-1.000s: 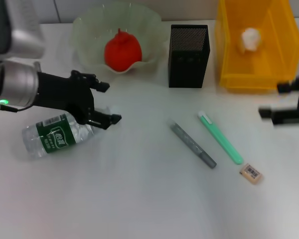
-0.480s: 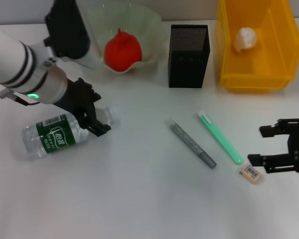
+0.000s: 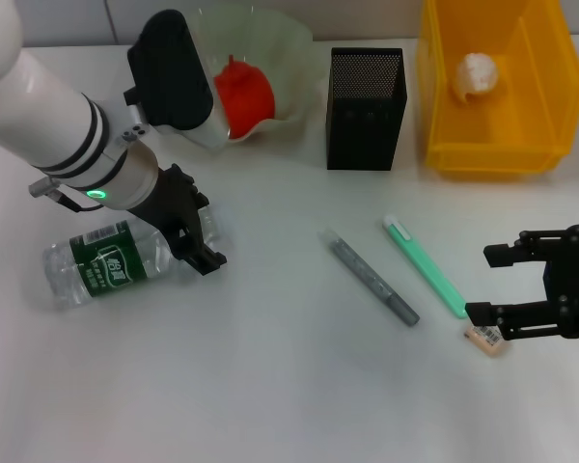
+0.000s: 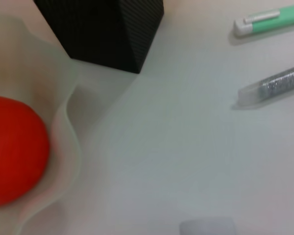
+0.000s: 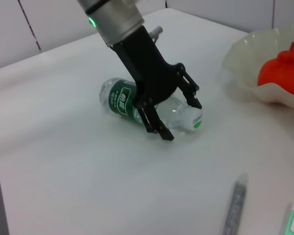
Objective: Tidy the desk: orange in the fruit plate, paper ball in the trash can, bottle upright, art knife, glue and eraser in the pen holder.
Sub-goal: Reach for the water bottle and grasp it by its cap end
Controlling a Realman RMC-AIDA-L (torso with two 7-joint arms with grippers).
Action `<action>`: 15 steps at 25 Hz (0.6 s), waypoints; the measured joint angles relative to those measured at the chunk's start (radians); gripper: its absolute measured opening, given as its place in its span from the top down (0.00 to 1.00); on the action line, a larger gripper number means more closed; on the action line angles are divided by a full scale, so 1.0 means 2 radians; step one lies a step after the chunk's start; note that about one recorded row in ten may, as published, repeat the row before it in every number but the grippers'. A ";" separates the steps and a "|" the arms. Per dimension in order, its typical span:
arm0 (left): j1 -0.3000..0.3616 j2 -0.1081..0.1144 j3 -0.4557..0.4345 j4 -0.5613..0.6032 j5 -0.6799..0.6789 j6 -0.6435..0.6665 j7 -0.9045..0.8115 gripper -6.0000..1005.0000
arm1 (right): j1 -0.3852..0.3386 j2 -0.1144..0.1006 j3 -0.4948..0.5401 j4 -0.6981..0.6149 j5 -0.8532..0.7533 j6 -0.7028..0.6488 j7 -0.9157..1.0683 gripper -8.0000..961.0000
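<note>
You see a white desk point(image 3: 270, 386) with a smooth matte top, evenly lit and showing only soft shadows. Behind its far edge you find a pale wall point(image 5: 54, 24) divided by dark vertical seams into panels.

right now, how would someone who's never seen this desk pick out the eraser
Start at the bright yellow rectangular plastic bin at the back of the desk and come forward past the mint-green pen-shaped tool. Just beyond its near end lies the tiny beige rectangular eraser, right at the open right gripper. It is the smallest item and bears a dark barcode-like print.
</note>
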 joint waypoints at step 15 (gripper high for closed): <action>-0.005 0.000 0.026 -0.011 0.000 -0.024 0.003 0.20 | 0.007 0.001 0.002 0.006 0.000 0.002 0.002 0.20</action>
